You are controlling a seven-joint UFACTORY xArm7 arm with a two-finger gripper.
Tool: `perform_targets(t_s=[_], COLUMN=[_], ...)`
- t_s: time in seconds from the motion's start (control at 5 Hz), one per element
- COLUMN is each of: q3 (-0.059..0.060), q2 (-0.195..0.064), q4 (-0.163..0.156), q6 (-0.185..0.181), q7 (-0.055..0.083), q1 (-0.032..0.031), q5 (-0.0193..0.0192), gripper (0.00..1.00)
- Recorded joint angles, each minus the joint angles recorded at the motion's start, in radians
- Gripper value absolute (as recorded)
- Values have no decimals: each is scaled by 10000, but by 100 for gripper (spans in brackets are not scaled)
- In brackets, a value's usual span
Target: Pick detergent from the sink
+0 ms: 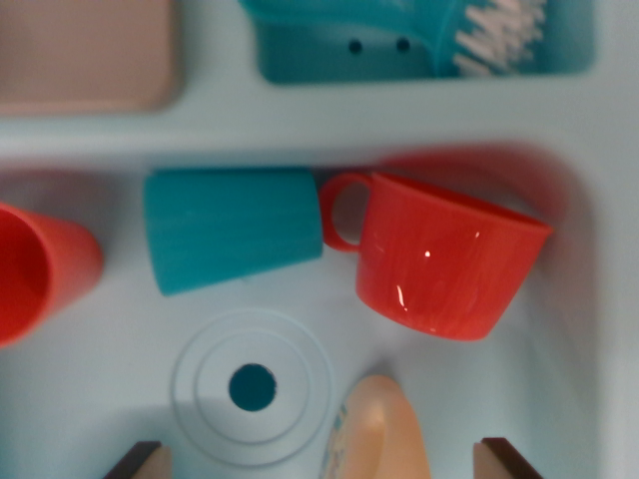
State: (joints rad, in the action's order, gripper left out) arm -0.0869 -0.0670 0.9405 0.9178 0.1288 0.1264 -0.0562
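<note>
The wrist view looks straight down into a pale blue plastic sink basin (110,329). The gripper (324,461) appears only as two dark-edged, wood-toned fingertips (140,461) at the bottom edge, one toward the wrist view's left and one toward the wrist view's right; they stand wide apart with nothing clamped between them. The task object, a rounded peach-coloured plastic detergent bottle (379,434) with a pale label patch on its side, lies on the sink floor at the bottom centre of the frame, between the two fingertips and closer to the right one; no contact with either fingertip is visible, and its lower part is cut off by the frame edge. Just to the wrist view's left of the bottle sits the circular ringed drain fitting (252,387) with a dark teal centre hole. Above the drain, a teal plastic cup (232,239) lies on its side. Beside it, to the wrist view's right, a glossy red plastic mug (449,264) also lies on its side, its loop handle touching or almost touching the teal cup. A second red-orange plastic cup (35,269) is partly visible at the left edge. Beyond the sink's far rim, a pinkish-beige flat tray (85,55) occupies the top left, and a teal rectangular plastic caddy (329,55) holding a white-bristled brush (499,30) occupies the top right.
</note>
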Motion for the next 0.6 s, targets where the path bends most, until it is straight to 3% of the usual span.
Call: perform_targets(t_s=[0.2, 0.4, 0.6], q3=[0, -49, -201], q2=[0, -34, -140], q4=[0, -315, -1282], q6=[0, -351, -1427], q7=[0, 86, 348], q1=[0, 62, 251], q5=[0, -13, -54], gripper=[0, 0, 100])
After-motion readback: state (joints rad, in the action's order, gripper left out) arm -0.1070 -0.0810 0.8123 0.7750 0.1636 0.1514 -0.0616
